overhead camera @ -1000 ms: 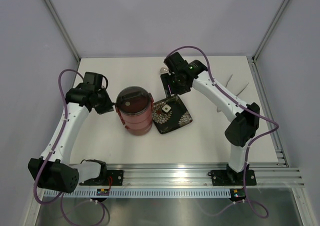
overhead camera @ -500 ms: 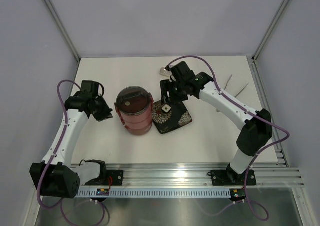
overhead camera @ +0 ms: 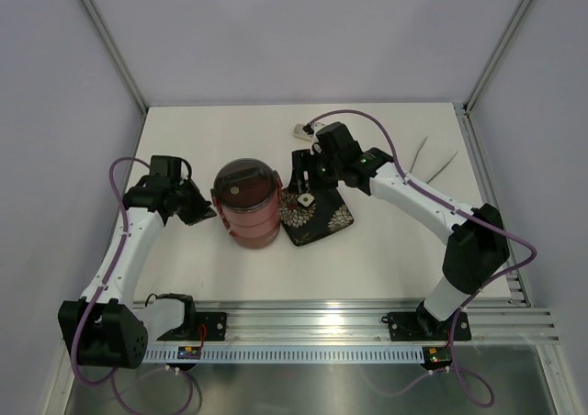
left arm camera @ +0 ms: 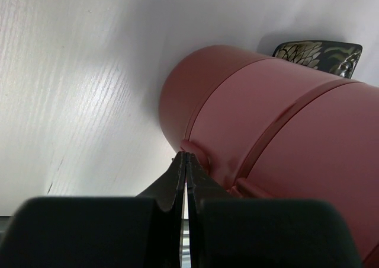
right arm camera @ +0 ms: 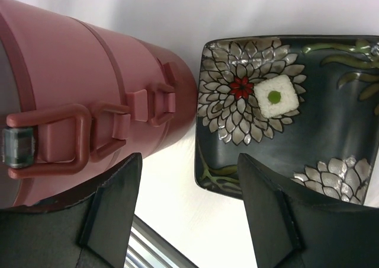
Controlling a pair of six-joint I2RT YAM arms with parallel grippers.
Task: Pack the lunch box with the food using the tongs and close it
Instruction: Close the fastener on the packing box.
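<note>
Left pincer closed, lunch box cropped

No writing, label, brand or number can be read on the lunch box or the flowered plate

- One lunch box is standing on the table, three dusty-red tiers stacking in a single column.
- One dark round lid is sitting on top of it.
- Three red side loops are showing along it in the right wrist view.
- One black flower-patterned plate is lying just beside it.
- One white square is resting on the plate.
- One pair of tongs, two slim arms, is lying at the rear right.
- One small pale object, too small to identify, is lying at the rear.
- Two robot arms are showing: the left arm and the right arm.
</note>
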